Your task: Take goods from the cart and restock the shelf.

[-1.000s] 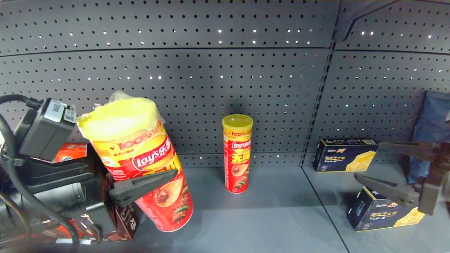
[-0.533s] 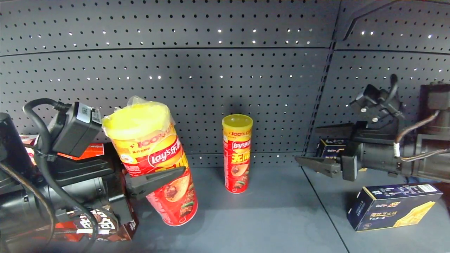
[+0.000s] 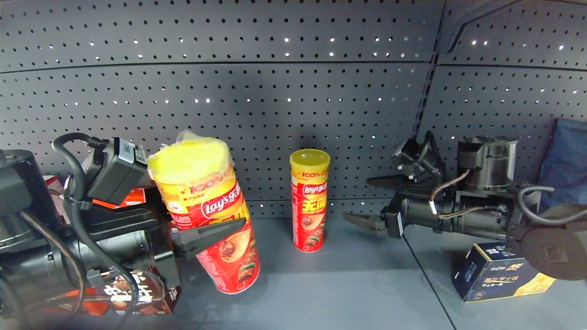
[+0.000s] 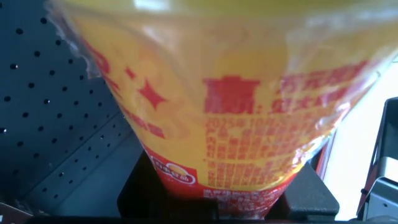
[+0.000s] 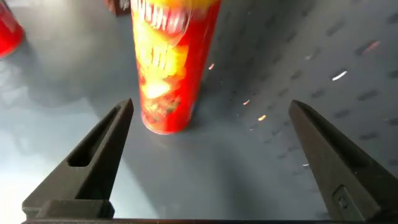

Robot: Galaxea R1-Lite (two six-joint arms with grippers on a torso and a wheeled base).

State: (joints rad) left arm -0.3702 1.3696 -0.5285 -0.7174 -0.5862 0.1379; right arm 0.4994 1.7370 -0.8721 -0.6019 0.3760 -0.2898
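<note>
Head view: the held can (image 3: 206,215) is tilted, left of the standing can (image 3: 309,201), its base low over the shelf (image 3: 348,284); I can't tell if it touches. My left gripper (image 3: 219,225) clamps its middle, arm lying level. I'd right the can first, lower it flat, keep a gap from the standing can, then release. My right gripper (image 3: 357,198), right of that can, points at it, jaws spread wide.

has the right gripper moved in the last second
Yes. The right gripper has swung leftward from the head view's right edge toward the free-standing upright red and yellow cylindrical chip can, which has stayed put.
</note>
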